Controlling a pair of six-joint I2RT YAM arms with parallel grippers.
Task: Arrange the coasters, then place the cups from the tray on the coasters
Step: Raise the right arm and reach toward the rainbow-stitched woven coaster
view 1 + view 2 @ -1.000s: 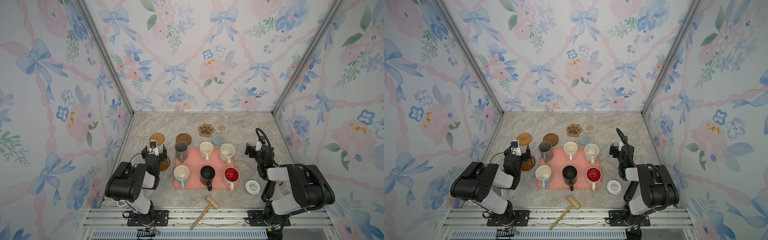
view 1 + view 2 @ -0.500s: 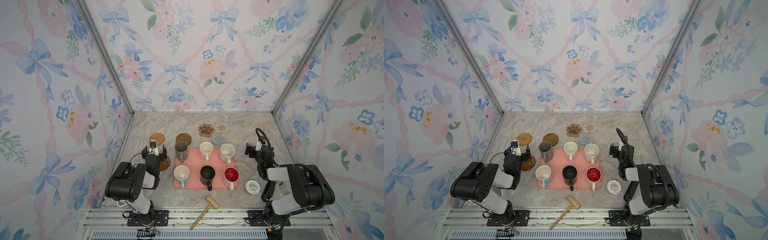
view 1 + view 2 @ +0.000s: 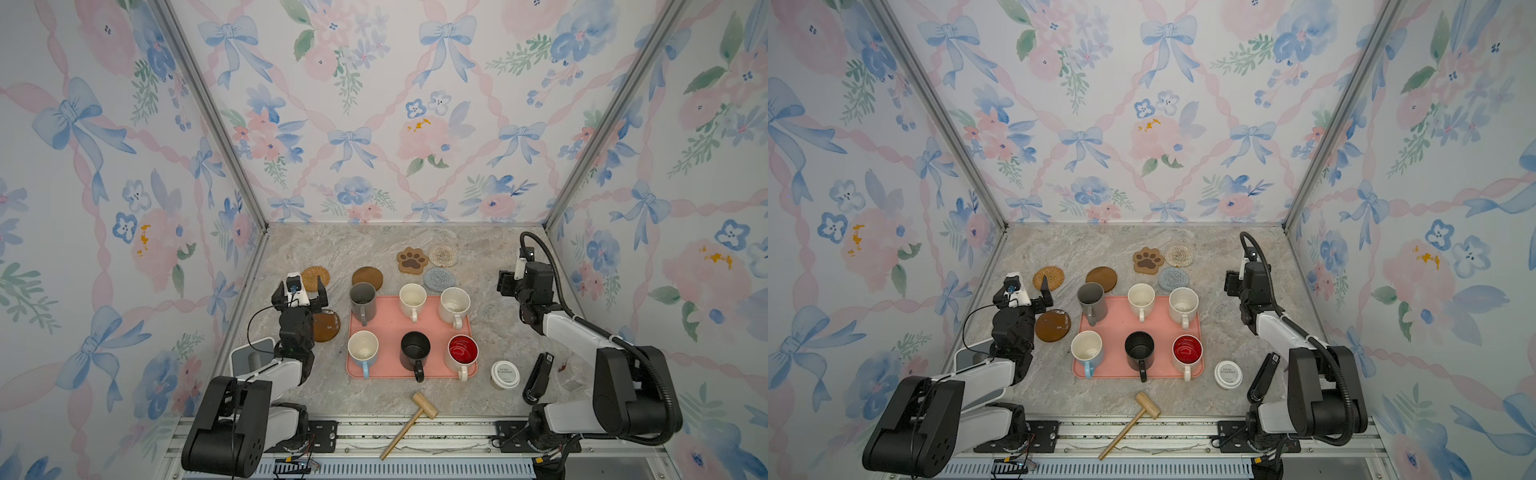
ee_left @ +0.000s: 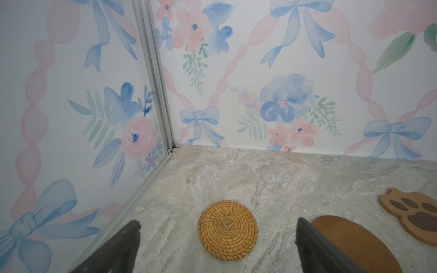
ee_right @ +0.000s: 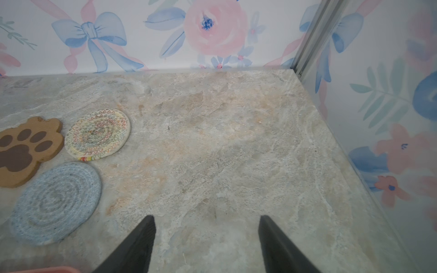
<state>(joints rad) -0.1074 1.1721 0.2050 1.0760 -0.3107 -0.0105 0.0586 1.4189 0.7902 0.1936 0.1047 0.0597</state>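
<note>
- The left claw hung open well above the left side of the tabletop, its 2 fingers spread wide with nothing between them.
- The tan rattan coaster lay flat just beyond those fingers, untouched.
- A worn brown wooden coaster lay beside the left arm, between it and the tray, partly hidden by the arm in only the top left view.
- The second brown wooden coaster lay just behind the grey mug.
- The pink tray sat mid-tabletop and carried all 6 mugs upright in 2 rows of 3.
- The back row held the grey mug, the cream mug and the speckled white mug.
- The front row held the white-and-blue mug, the black mug and the red-lined mug.
- Behind the tray's right half, the paw coaster, the cream woven coaster and the grey-blue coaster lay close together; none of the 6 coasters bore a mug.
- A wooden mallet lay at the front edge, and a lidded paper cup stood right of the tray.
- The right claw hovered open over bare tabletop at the right, well apart from the coasters and gripping nothing.
</note>
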